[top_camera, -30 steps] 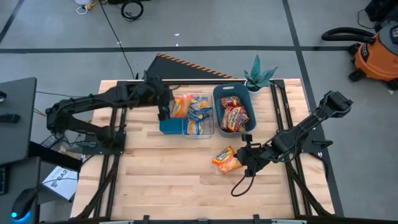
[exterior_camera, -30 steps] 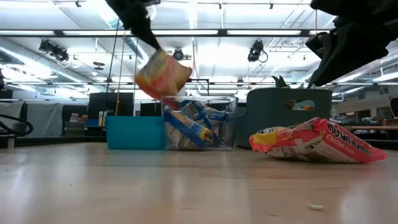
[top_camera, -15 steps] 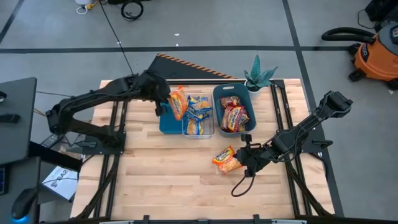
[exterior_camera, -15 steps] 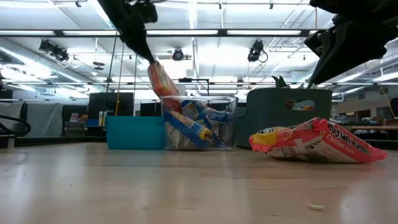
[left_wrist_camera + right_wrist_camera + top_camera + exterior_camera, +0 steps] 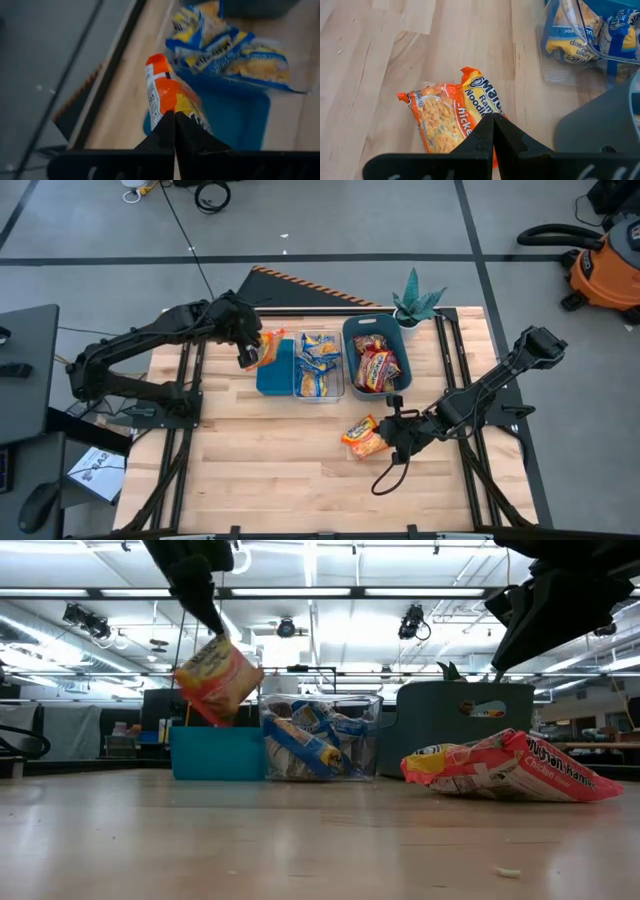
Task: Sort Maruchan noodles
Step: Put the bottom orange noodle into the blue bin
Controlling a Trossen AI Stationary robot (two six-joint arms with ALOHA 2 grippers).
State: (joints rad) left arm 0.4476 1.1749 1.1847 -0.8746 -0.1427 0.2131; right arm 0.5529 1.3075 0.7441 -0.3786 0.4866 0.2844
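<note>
My left gripper (image 5: 250,352) is shut on an orange noodle packet (image 5: 270,348) and holds it in the air over the left part of the teal bin (image 5: 275,383). A clear bin (image 5: 320,368) next to the teal one holds blue-and-yellow packets. A grey-blue bin (image 5: 348,350) to its right holds red packets. A second orange packet (image 5: 364,437) lies flat on the table, nearer the front. My right gripper (image 5: 493,117) is shut and hovers just above that packet's right end. In the low view this arm (image 5: 560,600) stands clear above the packet (image 5: 510,768). My left gripper pinches the orange packet between its two fingers at one end (image 5: 186,112), coming from above and slanting down. The packet (image 5: 217,680) hangs tilted below the fingers, lifted clear of the teal bin (image 5: 215,755) and the table.
The three bins stand side by side at the table's far middle. A potted plant (image 5: 415,302) sits at the far right corner behind the grey-blue bin. A dark cable (image 5: 390,475) trails on the wood below my right arm. Bare wood shows at the left and near sides.
My left gripper has carried the orange packet from over the seam between the teal and clear bins toward the table's left. The packet swung and turned about below the fingers, showing edge-on and then its broad face again. It stayed held. My right arm has kept still.
</note>
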